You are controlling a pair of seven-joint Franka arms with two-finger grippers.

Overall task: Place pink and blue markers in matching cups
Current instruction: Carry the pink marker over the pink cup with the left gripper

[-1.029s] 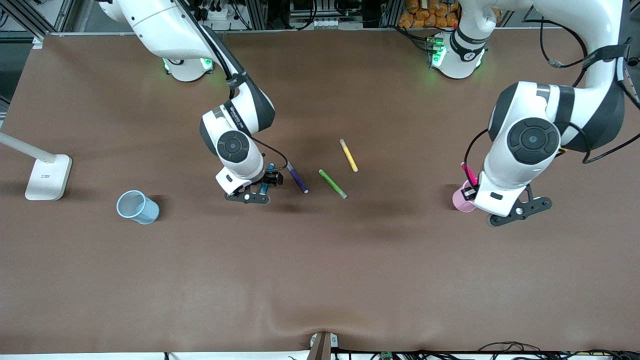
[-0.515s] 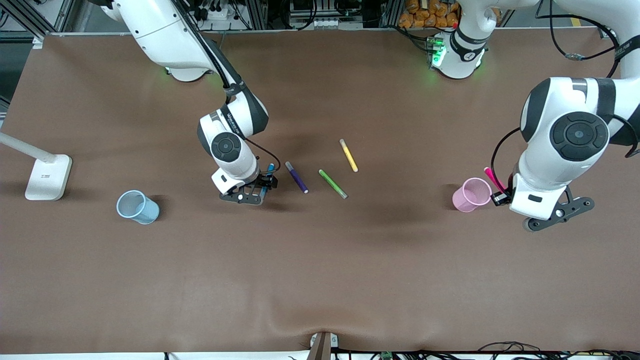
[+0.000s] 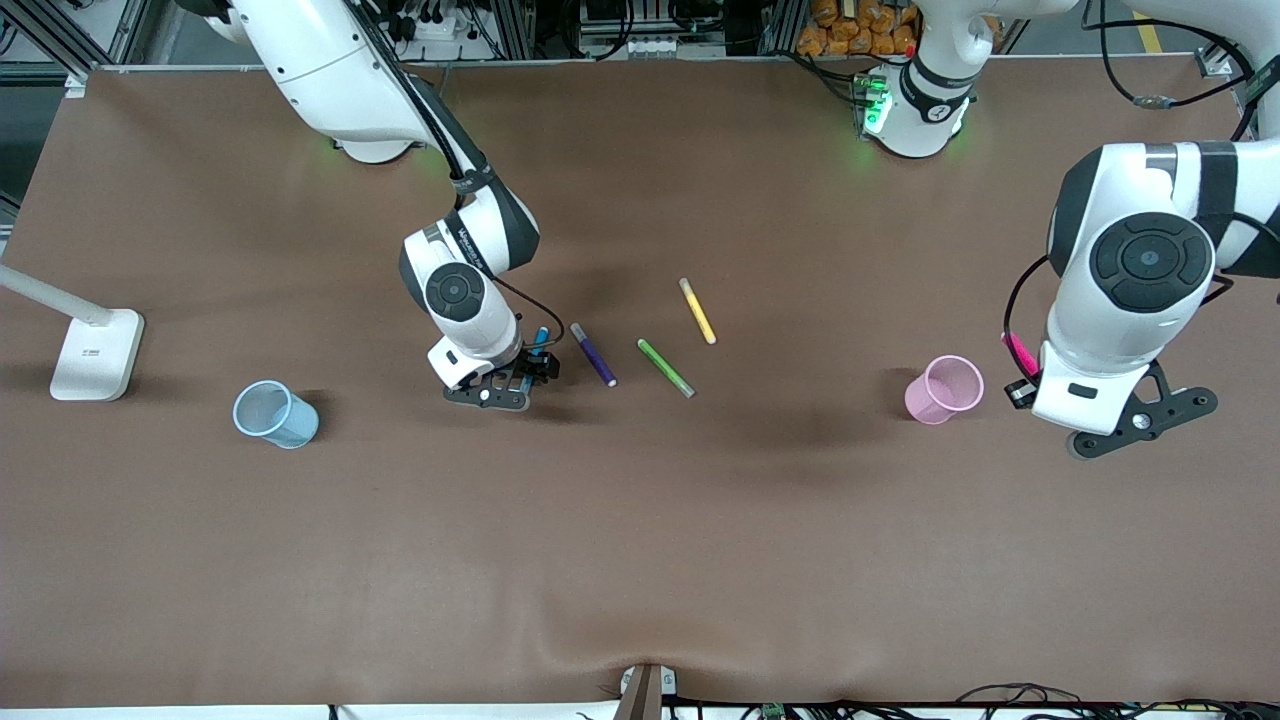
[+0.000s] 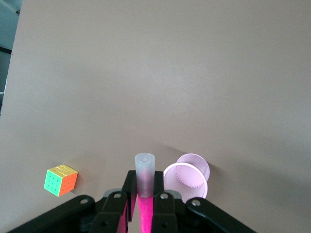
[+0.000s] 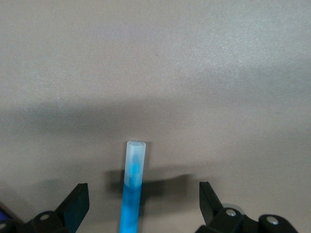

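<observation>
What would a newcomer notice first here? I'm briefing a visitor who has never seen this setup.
Probably the left gripper, shut on the pink marker, up in the air right beside the pink cup at the left arm's end of the table. Next, the right gripper, wide open around the blue marker lying mid-table, with the blue cup toward the right arm's end.

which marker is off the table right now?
The pink marker, clamped in the shut left gripper beside the pink cup. The blue, purple, green and yellow ones all lie flat.
</observation>
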